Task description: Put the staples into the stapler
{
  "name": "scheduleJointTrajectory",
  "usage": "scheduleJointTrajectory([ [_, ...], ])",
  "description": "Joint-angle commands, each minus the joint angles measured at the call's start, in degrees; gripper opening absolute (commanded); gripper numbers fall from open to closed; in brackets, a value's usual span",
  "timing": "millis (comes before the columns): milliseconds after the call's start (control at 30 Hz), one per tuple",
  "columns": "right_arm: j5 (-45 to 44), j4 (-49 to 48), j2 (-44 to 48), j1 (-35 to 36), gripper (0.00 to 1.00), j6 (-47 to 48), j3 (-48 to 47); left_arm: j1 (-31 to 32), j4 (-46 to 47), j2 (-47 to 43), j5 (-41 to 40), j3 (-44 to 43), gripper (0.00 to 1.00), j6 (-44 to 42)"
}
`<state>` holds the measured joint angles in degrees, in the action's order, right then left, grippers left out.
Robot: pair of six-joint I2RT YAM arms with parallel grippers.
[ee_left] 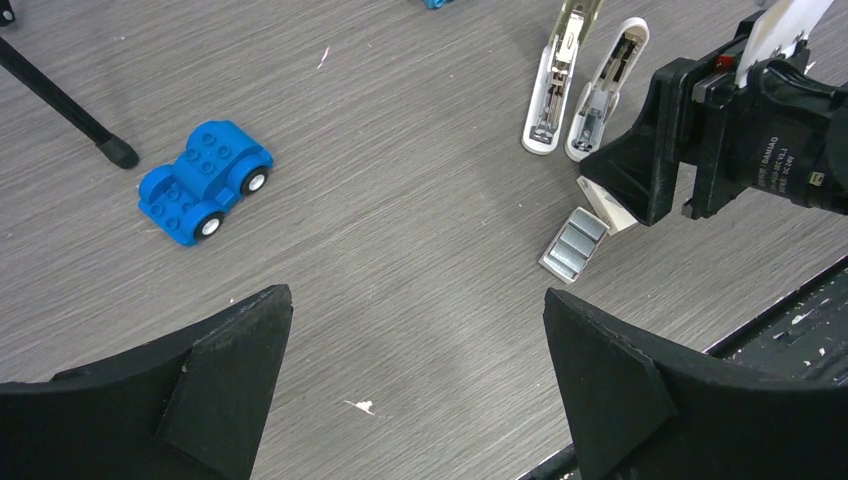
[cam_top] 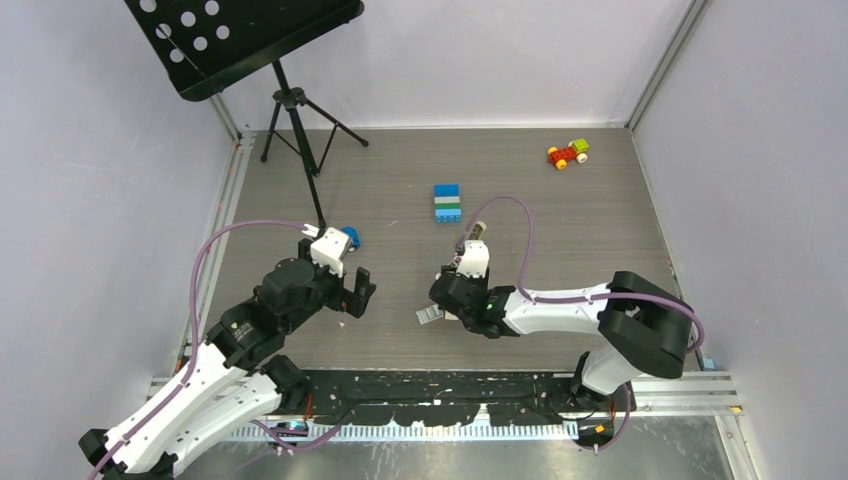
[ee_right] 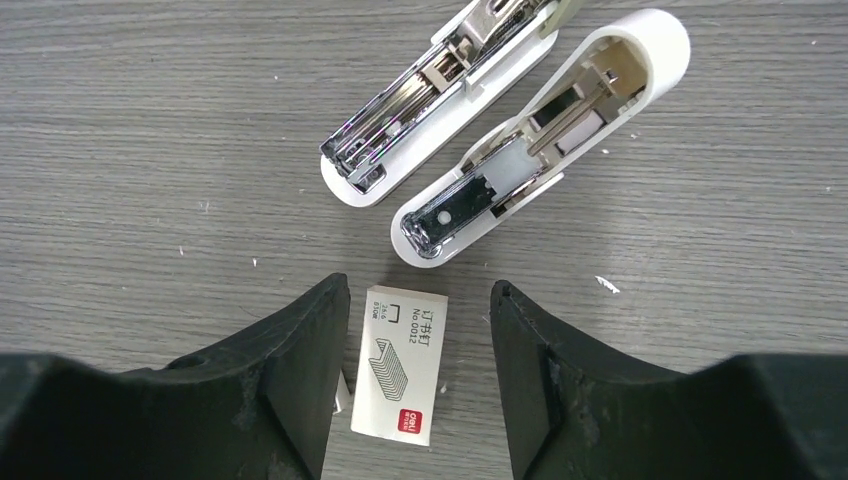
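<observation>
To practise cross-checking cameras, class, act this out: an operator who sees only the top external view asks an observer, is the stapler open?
Observer: Yes; the right wrist view shows the stapler opened out flat, its metal channel exposed.
Operator: What is under the right tool?
Observer: A small white staple box lies between its open fingers.
Operator: And the staples?
Observer: The left wrist view shows the staples as several silvery strips side by side, next to that box.

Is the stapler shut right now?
No, the stapler lies swung open, its two halves splayed side by side with the metal staple channel exposed.
</observation>
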<state>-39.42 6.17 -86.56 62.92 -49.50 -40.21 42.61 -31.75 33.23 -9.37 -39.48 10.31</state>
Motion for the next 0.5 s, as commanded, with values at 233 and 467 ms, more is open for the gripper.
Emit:
scheduleJointTrajectory([
  [233, -1.5, 3.8, -4.5, 1.5, 0.50, -3.2, -4.7, -0.3, -0.2, -0.1, 0.9, 0.0, 1.00, 0.7],
  [467, -0.3, 6.4, -4.9, 2.1, 0.46, -3.8, -4.8, -0.3, -0.2, 0.0, 0.9, 0.0, 1.00, 0.8],
])
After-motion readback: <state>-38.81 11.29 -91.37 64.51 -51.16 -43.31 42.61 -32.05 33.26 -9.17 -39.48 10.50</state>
